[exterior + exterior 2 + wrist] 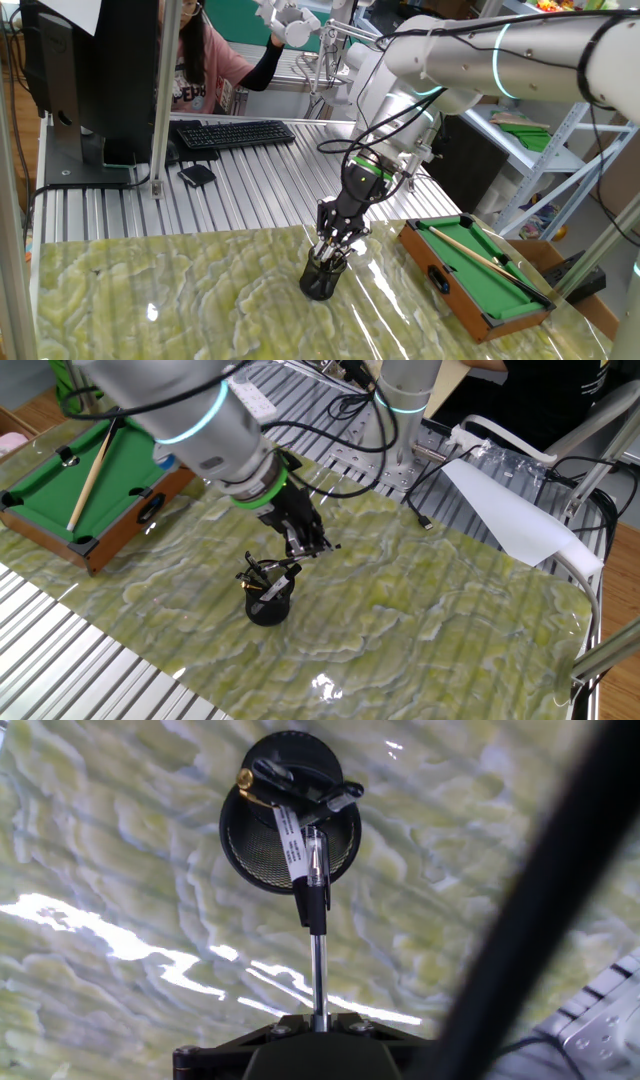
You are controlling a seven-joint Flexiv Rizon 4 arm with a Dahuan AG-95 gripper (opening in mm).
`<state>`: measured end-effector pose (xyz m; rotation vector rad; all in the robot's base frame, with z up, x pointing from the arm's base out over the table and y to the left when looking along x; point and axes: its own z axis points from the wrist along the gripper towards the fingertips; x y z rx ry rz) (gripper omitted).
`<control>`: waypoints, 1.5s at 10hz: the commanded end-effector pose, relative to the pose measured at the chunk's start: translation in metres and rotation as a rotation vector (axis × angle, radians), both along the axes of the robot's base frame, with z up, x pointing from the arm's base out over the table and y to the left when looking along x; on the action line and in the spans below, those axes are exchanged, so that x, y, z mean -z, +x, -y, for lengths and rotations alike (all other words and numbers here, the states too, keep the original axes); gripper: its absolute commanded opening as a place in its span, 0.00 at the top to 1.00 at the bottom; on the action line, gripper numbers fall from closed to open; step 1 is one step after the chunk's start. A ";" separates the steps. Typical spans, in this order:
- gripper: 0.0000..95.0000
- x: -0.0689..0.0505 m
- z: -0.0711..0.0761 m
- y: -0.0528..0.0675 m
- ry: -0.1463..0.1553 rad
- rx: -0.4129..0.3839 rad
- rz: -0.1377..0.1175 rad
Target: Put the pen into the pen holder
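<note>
The pen holder (290, 812) is a black mesh cup standing on the green marbled tabletop, with dark pens lying across its mouth. It also shows as the pen holder (322, 278) and pen holder (268, 605) in the fixed views. My gripper (319, 1020) is shut on the pen (317, 935), a slim shaft with a silver upper part and a black grip. The pen points down with its lower end at the cup's opening. The gripper (335, 235) hangs just above the cup, slightly to one side. In the other fixed view the gripper (303, 545) sits up and right of the cup.
A wooden toy pool table (480, 270) with green felt and a tan cue lies close beside the cup. A keyboard (235, 133), a monitor stand (85, 150) and a seated person are at the back. A white sheet (510, 510) and cables lie on the ribbed metal table.
</note>
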<state>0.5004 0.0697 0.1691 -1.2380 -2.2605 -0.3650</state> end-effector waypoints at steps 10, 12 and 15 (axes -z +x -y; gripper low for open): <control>1.00 0.002 0.002 0.005 0.128 0.055 -0.073; 1.00 0.002 0.002 0.005 0.143 0.041 -0.086; 1.00 0.002 0.002 0.005 0.187 0.038 -0.100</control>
